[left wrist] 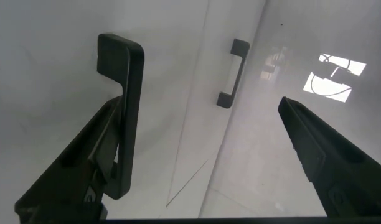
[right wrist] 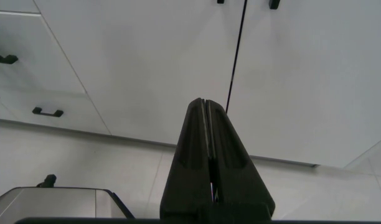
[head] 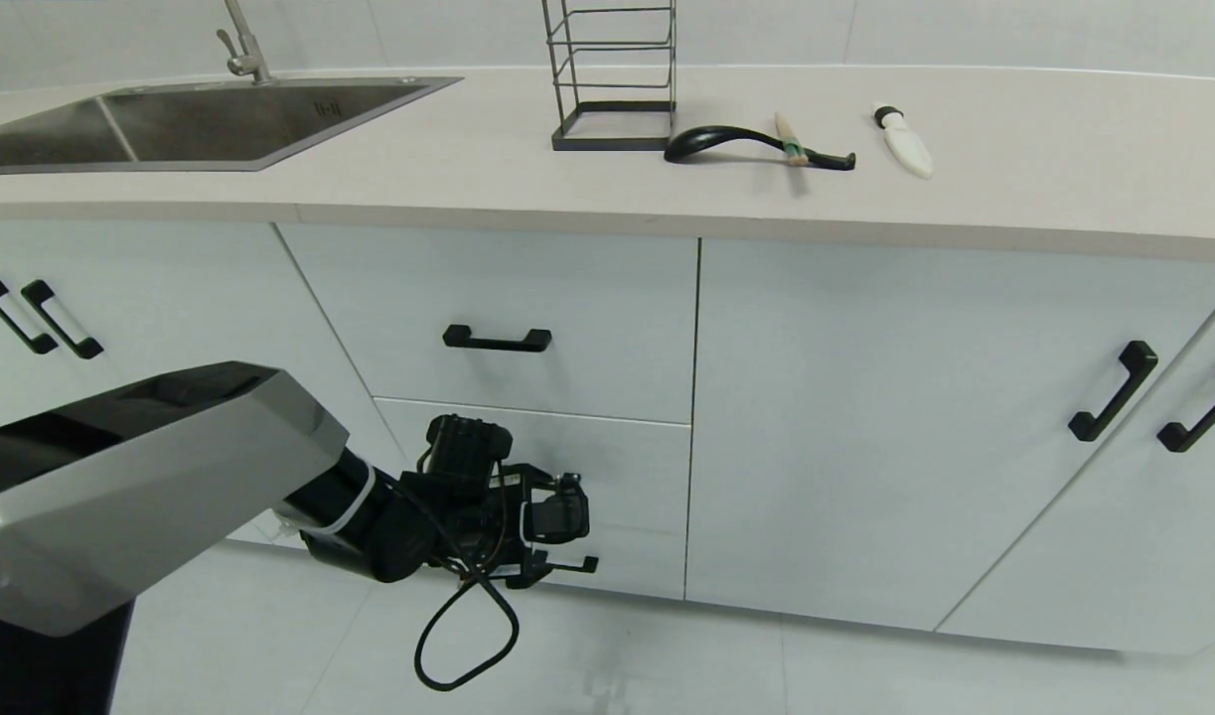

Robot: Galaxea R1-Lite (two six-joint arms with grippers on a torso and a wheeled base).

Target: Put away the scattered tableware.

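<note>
**left pincer low at the drawer, tableware up on the counter**

the left pincer hangs low in front of the lower drawer, under the counter. its fingers stand wide apart with nothing between them. in the left wrist view a black handle sits just beside one finger, at the inner side of the gap. whether the two touch cannot be told.

the right pincer has its fingers pressed together on nothing, and it points at the white cabinet doors.

the tableware lies on the counter, well above the left pincer and off to its right. the black ladle is nearest, its bowl just beside the foot of the wire rack. a wooden stick with a green band lies across the ladle's handle. the white knife lies farther right, apart from both.

the sink with its tap is above the left pincer and well off to its left.
</note>
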